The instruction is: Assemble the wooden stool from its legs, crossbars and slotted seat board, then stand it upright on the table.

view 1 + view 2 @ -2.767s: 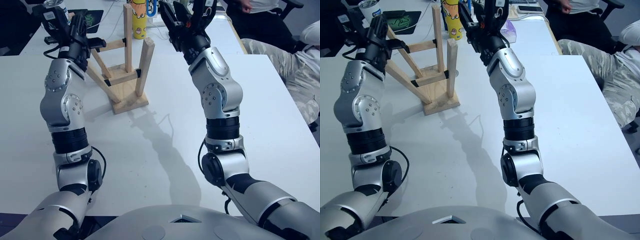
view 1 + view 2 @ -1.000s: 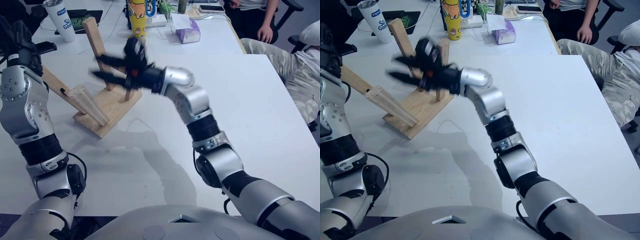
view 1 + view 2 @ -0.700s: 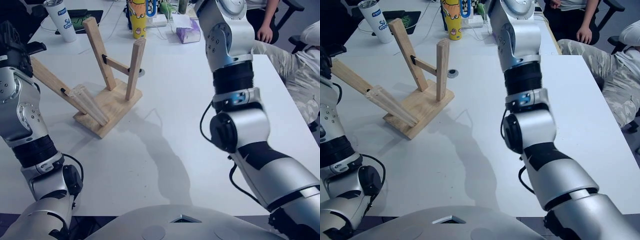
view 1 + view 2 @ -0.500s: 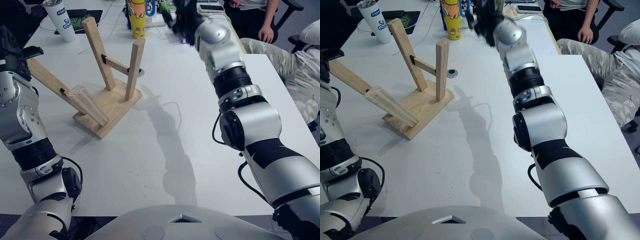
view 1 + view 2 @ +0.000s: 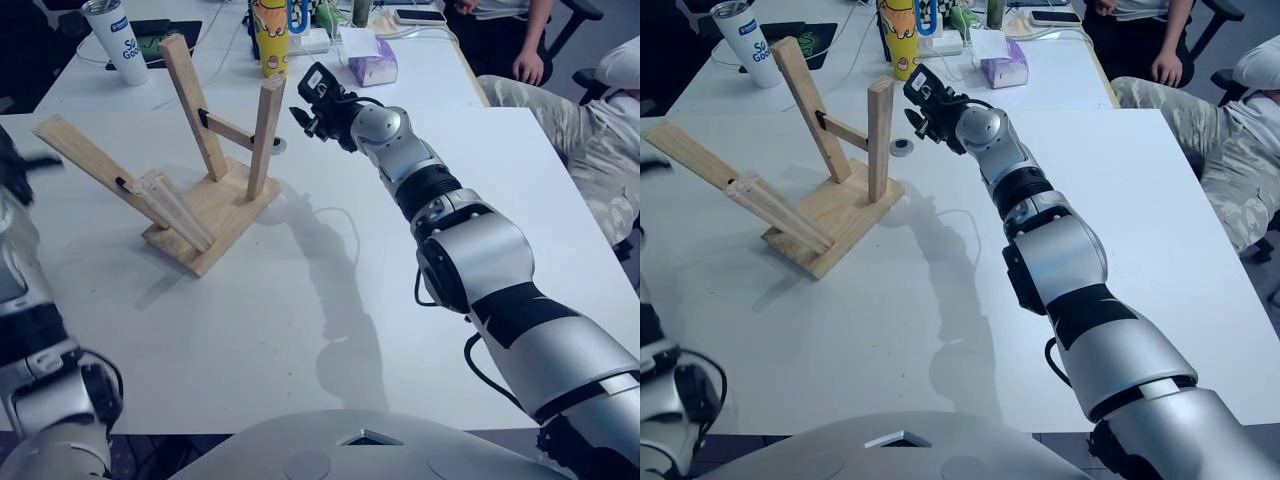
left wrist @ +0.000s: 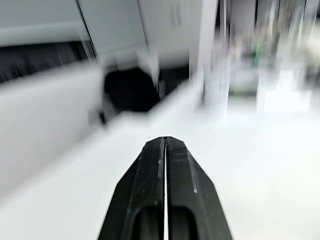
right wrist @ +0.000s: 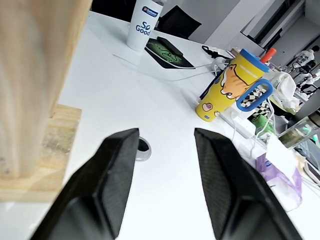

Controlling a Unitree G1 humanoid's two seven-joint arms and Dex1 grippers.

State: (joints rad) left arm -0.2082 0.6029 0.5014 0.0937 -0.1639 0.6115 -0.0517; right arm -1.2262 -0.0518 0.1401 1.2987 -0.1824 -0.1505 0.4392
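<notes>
White tabletop is spreading out in front of you, with cups and desk clutter sitting along its far edge. The stool is lying upside down at far left: its seat board is resting flat on the table and the legs are pointing upward. The right gripper is hovering just right of the top of the upright leg, with its two black, ridged fingers partly open and gripping nothing. That leg is lying to the gripper's left, its long axis running nearly vertical, and your right arm is sitting much nearer to it than the left. A short crossbar is joining it to the far leg, which is tilting leftward. Two more legs are splaying low toward the left, the outer leg leaning hardest, so that side is probably needing reseating before any flip. All parts are pale, square-cut raw wood. The left gripper is showing its fingers pressed together, carrying nothing.
</notes>
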